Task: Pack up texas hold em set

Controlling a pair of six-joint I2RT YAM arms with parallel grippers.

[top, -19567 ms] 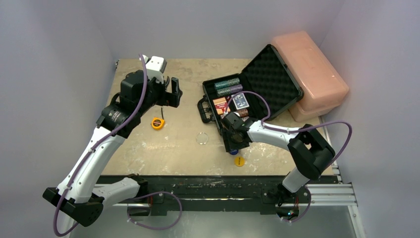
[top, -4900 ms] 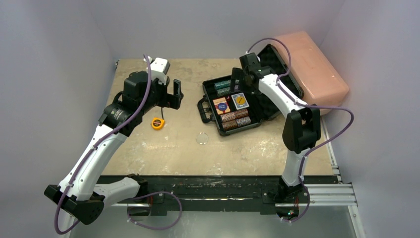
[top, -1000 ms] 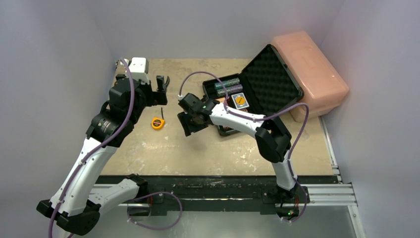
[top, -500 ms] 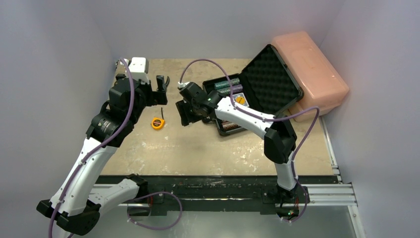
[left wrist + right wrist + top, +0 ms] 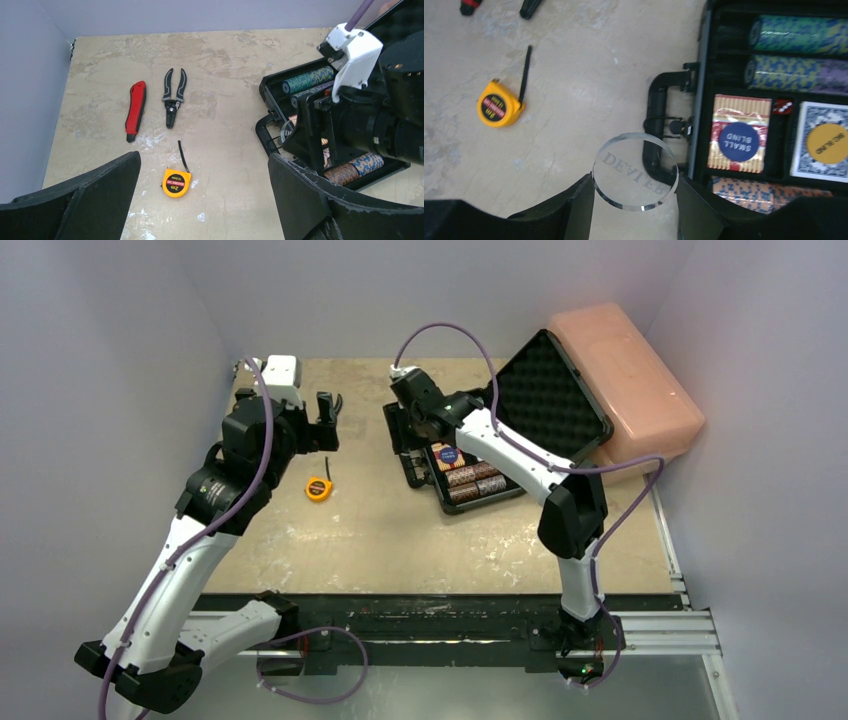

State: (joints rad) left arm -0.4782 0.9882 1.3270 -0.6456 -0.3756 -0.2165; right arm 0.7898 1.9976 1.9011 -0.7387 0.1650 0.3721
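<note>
Since a second ago the right gripper (image 5: 634,187) has risen from the tabletop left of the case and swung toward the case's far-left corner. It carries the clear round disc engraved "DEALER" (image 5: 635,171), which no longer lies on the table. Its fingers stand partly apart and pinch the disc by its edges, holding it flat. In the right wrist view the disc hangs over the case's black handle (image 5: 656,107).

The black hard briefcase (image 5: 548,395) sits on the right half of the beige table (image 5: 380,530). Its lid, lined with egg-crate foam, is propped open against the large pink plastic box (image 5: 630,380) behind it. In the base lie a green-and-blue chip stack (image 5: 801,34) and, just beside it, a purple-and-blue chip stack (image 5: 799,69). Below them is a red card deck (image 5: 739,107) with a blue "SMALL BLIND" button (image 5: 739,141) on top. A small red die (image 5: 782,106) lies between this deck and a blue card deck (image 5: 806,115), which bears a yellow "BIG BLIND" button (image 5: 826,141). Brown-and-orange chip stacks (image 5: 754,187) fill the nearest row.

The left gripper (image 5: 203,160) hangs above the table's left side, jaws spread wide and empty. Below it lie a yellow tape measure (image 5: 176,182), black-handled pliers (image 5: 173,97) and a red folding knife (image 5: 136,110), well apart from the case.
</note>
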